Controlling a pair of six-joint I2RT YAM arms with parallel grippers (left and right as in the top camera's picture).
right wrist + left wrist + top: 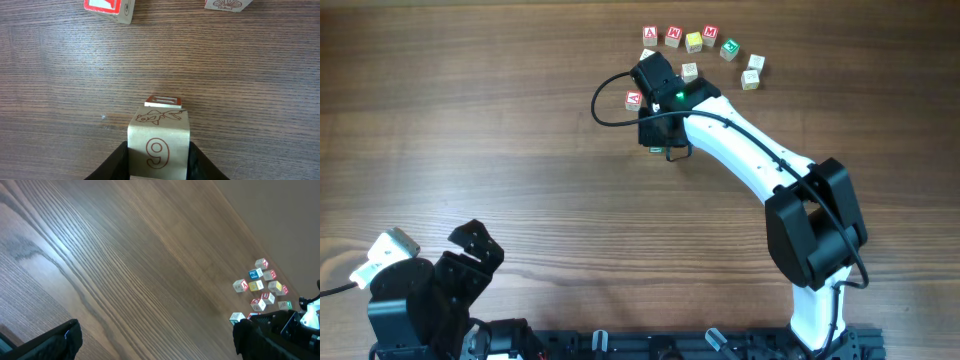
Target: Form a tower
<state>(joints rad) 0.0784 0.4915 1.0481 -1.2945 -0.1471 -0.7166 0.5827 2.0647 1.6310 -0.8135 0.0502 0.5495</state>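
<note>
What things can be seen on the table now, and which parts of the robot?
table: one, brown wood, under everything
held cube or cubes: pale, with a 9 and a fish printed, between the right gripper's fingers; number of cubes unclear
red cubes: four, three in the far row, one beside the right gripper
yellow cube: one, in the far row
green cube: one, end of the far row
pale cubes: at least three, near that row
left gripper: one, black, open, near edge
right gripper: one, black, closed on the held cube or cubes

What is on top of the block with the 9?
Above the 9 on the block, held in the shut right gripper, a fish drawing shows, then a red-edged face. Whether that face is another block is unclear; the black fingers cover its sides.
</note>
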